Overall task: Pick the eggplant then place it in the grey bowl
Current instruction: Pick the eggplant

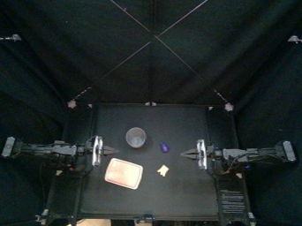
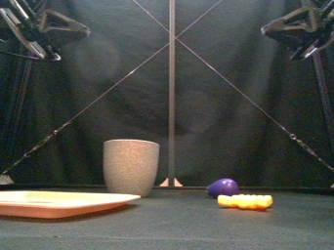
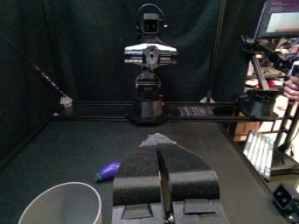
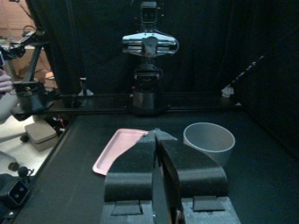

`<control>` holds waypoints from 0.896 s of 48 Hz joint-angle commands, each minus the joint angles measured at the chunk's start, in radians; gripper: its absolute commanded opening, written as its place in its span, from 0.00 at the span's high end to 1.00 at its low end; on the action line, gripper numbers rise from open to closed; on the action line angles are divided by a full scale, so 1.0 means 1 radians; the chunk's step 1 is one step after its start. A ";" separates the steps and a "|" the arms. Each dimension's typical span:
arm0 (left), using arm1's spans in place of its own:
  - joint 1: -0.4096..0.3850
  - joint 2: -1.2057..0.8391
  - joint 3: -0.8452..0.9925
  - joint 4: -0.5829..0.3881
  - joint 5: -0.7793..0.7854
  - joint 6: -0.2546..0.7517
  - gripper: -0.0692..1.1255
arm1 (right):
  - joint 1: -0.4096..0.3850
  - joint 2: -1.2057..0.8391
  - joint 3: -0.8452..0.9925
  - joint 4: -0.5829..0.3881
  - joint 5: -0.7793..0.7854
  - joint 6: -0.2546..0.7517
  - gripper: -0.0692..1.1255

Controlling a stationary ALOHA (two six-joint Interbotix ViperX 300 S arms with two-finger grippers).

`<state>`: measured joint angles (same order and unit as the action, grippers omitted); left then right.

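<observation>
The purple eggplant (image 1: 167,146) (image 2: 224,187) lies on the table just right of the tall grey speckled cup (image 1: 138,136) (image 2: 131,167), apart from it. My left gripper (image 1: 104,152) (image 3: 160,140) hovers at the table's left side, jaws shut and empty; its wrist view shows the eggplant (image 3: 110,170) and the cup (image 3: 68,203) ahead and to one side. My right gripper (image 1: 195,153) (image 4: 160,131) hangs at the right side, also shut on nothing, with the cup (image 4: 211,137) before it. Both are raised well above the table.
A flat pink tray (image 1: 124,172) (image 2: 59,202) (image 4: 119,147) lies front left of the cup. A small yellow toy (image 1: 164,169) (image 2: 245,201) sits in front of the eggplant, close to it.
</observation>
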<state>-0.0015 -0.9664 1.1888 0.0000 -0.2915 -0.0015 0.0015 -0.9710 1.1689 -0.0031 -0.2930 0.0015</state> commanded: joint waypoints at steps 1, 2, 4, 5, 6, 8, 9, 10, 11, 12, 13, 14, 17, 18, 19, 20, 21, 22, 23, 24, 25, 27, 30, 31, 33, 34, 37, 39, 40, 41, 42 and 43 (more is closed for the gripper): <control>0.028 0.008 -0.018 0.002 0.000 0.003 0.99 | -0.028 0.032 -0.014 0.025 0.000 0.011 0.95; 0.029 0.008 -0.018 0.002 0.002 0.003 0.99 | -0.035 0.038 -0.017 0.038 0.002 0.017 0.94; 0.029 0.008 -0.018 0.002 0.006 0.003 0.99 | -0.061 0.055 -0.023 0.080 0.000 0.031 0.92; 0.029 0.008 -0.018 0.002 0.008 0.003 0.98 | -0.074 0.067 -0.025 0.106 0.002 0.038 0.91; 0.031 0.008 -0.018 0.002 0.011 0.003 0.98 | -0.086 0.080 -0.028 0.133 0.002 0.049 0.90; 0.029 0.008 -0.018 0.002 0.015 0.003 0.97 | -0.110 0.110 -0.029 0.184 0.008 0.061 0.89; 0.029 0.008 -0.018 0.002 0.017 0.003 0.97 | -0.124 0.127 -0.031 0.204 0.012 0.067 0.88; 0.031 0.008 -0.018 0.002 0.020 0.003 0.97 | -0.137 0.144 -0.031 0.225 0.018 0.072 0.87; 0.029 0.008 -0.018 0.002 0.021 0.003 0.97 | -0.149 0.164 -0.032 0.245 0.025 0.077 0.86; 0.031 0.008 -0.018 0.002 0.023 0.003 0.97 | -0.163 0.186 -0.032 0.261 0.034 0.080 0.85; 0.031 0.008 -0.018 0.002 0.025 0.003 0.97 | -0.173 0.207 -0.035 0.275 0.046 0.081 0.84; 0.029 0.008 -0.018 0.002 0.028 0.003 0.97 | -0.184 0.229 -0.037 0.282 0.058 0.083 0.82; 0.031 0.008 -0.017 0.003 0.032 0.006 0.97 | -0.215 0.305 -0.051 0.305 0.115 0.091 0.75; 0.031 0.008 -0.015 0.005 0.032 0.006 0.97 | -0.221 0.328 -0.057 0.310 0.132 0.091 0.72; 0.032 0.008 -0.015 0.006 0.032 0.008 0.97 | -0.227 0.350 -0.063 0.313 0.149 0.091 0.69; 0.034 0.008 -0.015 0.009 0.032 0.009 0.97 | -0.232 0.371 -0.071 0.316 0.166 0.091 0.66; 0.035 0.006 -0.015 0.011 0.032 0.009 0.97 | -0.239 0.393 -0.080 0.321 0.181 0.091 0.62; 0.037 0.006 -0.015 0.014 0.032 0.009 0.97 | -0.242 0.413 -0.089 0.325 0.192 0.091 0.58; 0.038 0.006 -0.015 0.017 0.032 0.009 0.97 | -0.245 0.433 -0.098 0.327 0.202 0.091 0.55; 0.038 0.006 -0.015 0.018 0.032 0.009 0.97 | -0.250 0.453 -0.107 0.327 0.212 0.091 0.50; 0.038 0.006 -0.015 0.020 0.032 0.009 0.97 | -0.255 0.472 -0.118 0.327 0.216 0.091 0.46; 0.038 0.006 -0.015 0.020 0.032 0.008 0.97 | -0.261 0.517 -0.141 0.327 0.221 0.089 0.36; 0.038 0.005 -0.015 0.020 0.034 0.008 0.97 | -0.268 0.566 -0.166 0.327 0.221 0.089 0.24; 0.038 0.005 -0.014 0.020 0.034 0.008 0.97 | -0.270 0.581 -0.173 0.325 0.219 0.089 0.21; 0.037 0.005 -0.012 0.020 0.034 0.008 0.97 | -0.273 0.612 -0.189 0.324 0.219 0.089 0.15; 0.037 0.005 -0.012 0.020 0.034 0.008 0.97 | -0.275 0.626 -0.196 0.324 0.219 0.089 0.12; 0.038 0.005 -0.009 0.020 0.034 0.008 0.97 | -0.279 0.666 -0.215 0.324 0.221 0.089 0.07; 0.037 0.003 -0.008 0.021 0.034 0.008 0.97 | -0.284 0.693 -0.224 0.322 0.221 0.089 0.07; 0.038 0.003 -0.006 0.020 0.034 0.008 0.97 | -0.287 0.706 -0.227 0.322 0.221 0.089 0.07; 0.038 0.003 -0.005 0.020 0.034 0.008 0.97 | -0.288 0.715 -0.230 0.321 0.221 0.089 0.07; 0.038 0.003 -0.002 0.021 0.034 0.008 0.97 | -0.291 0.726 -0.233 0.321 0.221 0.089 0.07; 0.038 0.003 0.000 0.020 0.034 0.009 0.97 | -0.293 0.735 -0.235 0.321 0.221 0.089 0.07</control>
<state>0.0337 -0.9649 1.1965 0.0184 -0.2531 0.0061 -0.2777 -0.2577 0.9633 0.3191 -0.0690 0.0920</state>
